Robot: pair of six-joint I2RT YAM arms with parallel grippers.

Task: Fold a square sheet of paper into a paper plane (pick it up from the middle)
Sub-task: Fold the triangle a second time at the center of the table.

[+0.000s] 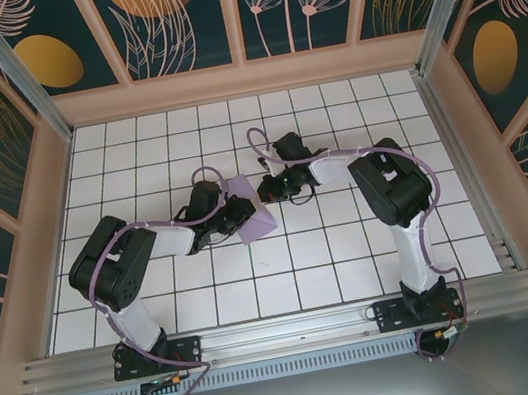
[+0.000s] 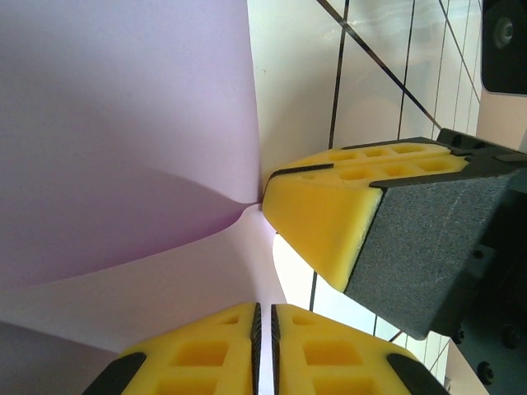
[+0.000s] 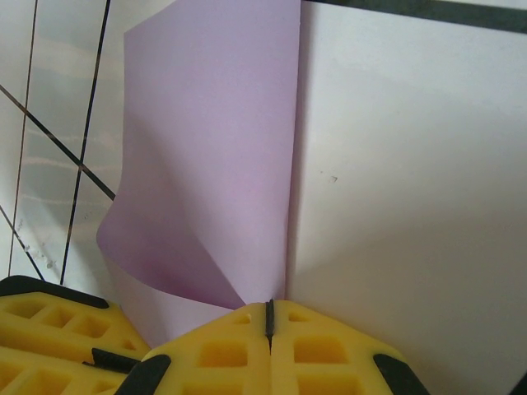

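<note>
At centre of tiled table point(image 1: 335, 257), R gripper point(image 3: 269, 314) clamps square sheet of paper point(image 1: 253, 216), L gripper slightly open at it. Sheet curled btwn them.

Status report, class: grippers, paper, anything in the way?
Left gripper slightly open at the square sheet of paper. Right gripper shut on it. Sheet bowed. Nothing in the way.

Matt paper over shiny tile.
The thin lilac-purple square sheet of paper point(image 1: 255, 217) looks matt and smooth; the white tiled tabletop point(image 1: 353, 243) is glossy and catches reflections. The yellow pocketed fingertip pads point(image 3: 239, 329) seem to be moulded rubbery plastic, one with a gritty dark grey side face point(image 2: 428, 247) at three o'clock. At six o'clock runs a brushed aluminium rail point(image 1: 287, 334).
</note>
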